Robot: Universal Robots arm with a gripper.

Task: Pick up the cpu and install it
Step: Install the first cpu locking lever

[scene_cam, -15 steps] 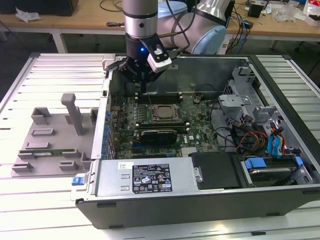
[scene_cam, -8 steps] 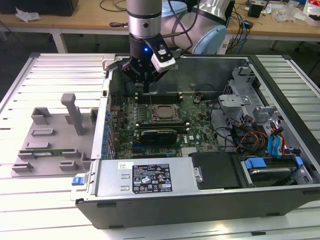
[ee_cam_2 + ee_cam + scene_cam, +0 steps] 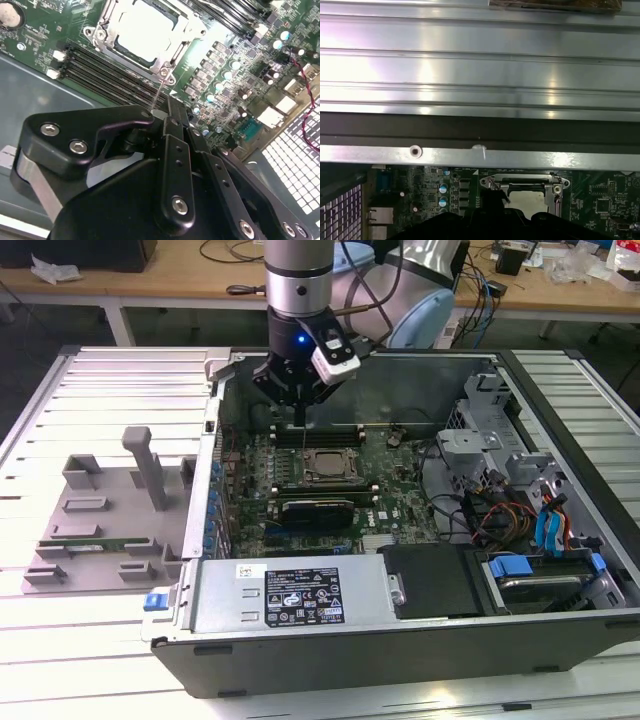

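Note:
The cpu (image 3: 326,466) lies flat in its socket on the green motherboard (image 3: 395,505) inside the open computer case. Its shiny top (image 3: 145,27) sits within the metal socket frame (image 3: 165,62), and it also appears in the first wrist view as the cpu (image 3: 531,201). My gripper (image 3: 301,412) hangs just behind the socket, toward the case's back wall, fingers pointing down. In the second wrist view the black fingers (image 3: 172,117) are pressed together, and the thin wire socket lever (image 3: 160,92) rises from the frame's corner into their tips.
A grey plastic tray (image 3: 75,505) with posts stands outside the case on the exterior view's left, holding a green memory stick (image 3: 90,543). Memory slots (image 3: 107,75) run beside the socket. The power supply (image 3: 290,595) fills the near side; the drive cage and cables (image 3: 520,510) fill the right.

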